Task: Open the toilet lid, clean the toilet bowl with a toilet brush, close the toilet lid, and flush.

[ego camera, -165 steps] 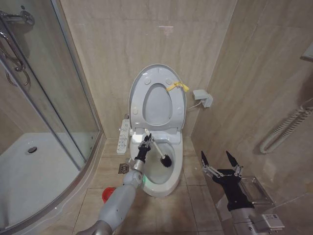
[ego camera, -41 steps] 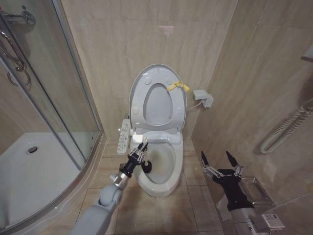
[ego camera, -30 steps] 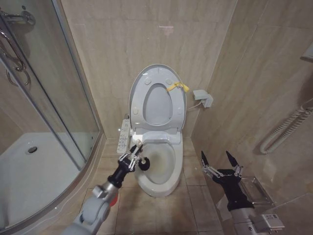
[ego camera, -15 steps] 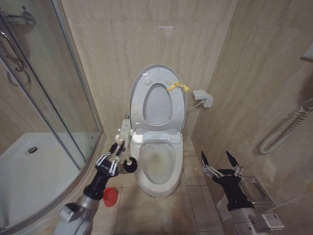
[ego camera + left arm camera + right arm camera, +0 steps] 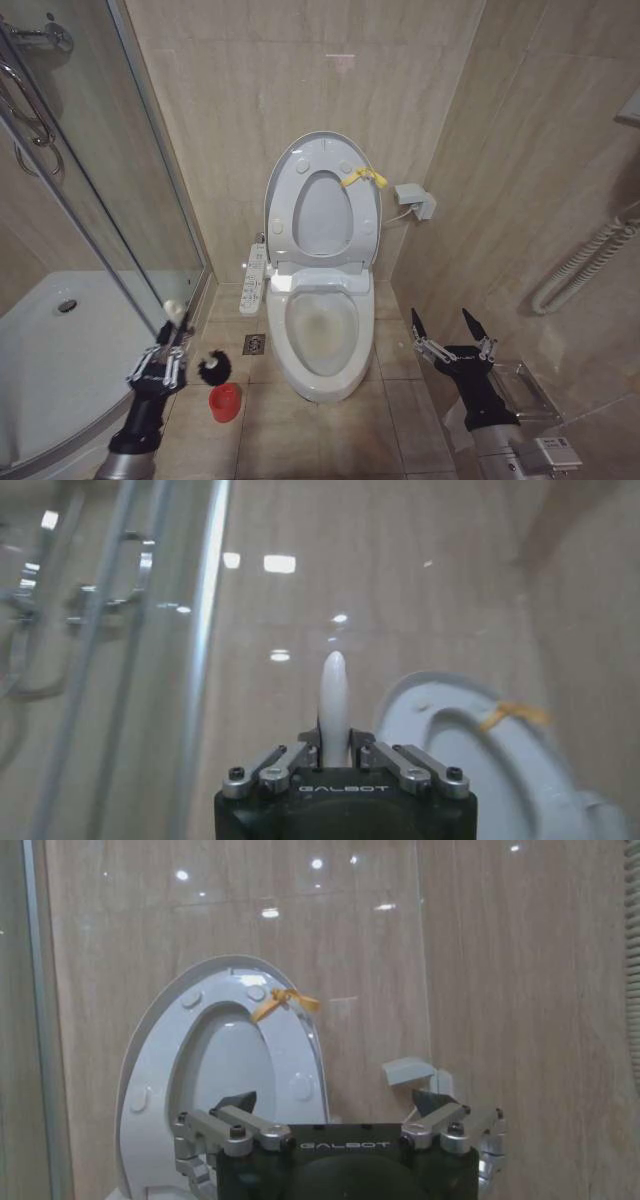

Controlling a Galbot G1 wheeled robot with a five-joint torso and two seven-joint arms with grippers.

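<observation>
While the left gripper (image 5: pixel 160 372) clamps the thin white-handled toilet brush (image 5: pixel 190 350) above the round red holder (image 5: pixel 225 401) and the right gripper (image 5: pixel 450 332) idles apart at right, its dark head may miss or tip it.

1. Left gripper (image 5: pixel 163 352): black body with silvery metal finger links, down at about 8 o'clock in the head view. The forearm behind it is black, going grey lower down.
2. Up close in the left wrist view, left gripper (image 5: pixel 335 759) has "GALBOT" printed in pale letters on the black housing, plus little dark screws in the silver knuckles.
3. Right gripper (image 5: pixel 450 327), around 4 o'clock: black pointed fingertips on silver linkages, black wrist, then a grey segment with a white label.
4. Right wrist view shows the same GALBOT marking and screws on the right gripper (image 5: pixel 342 1111).
</observation>
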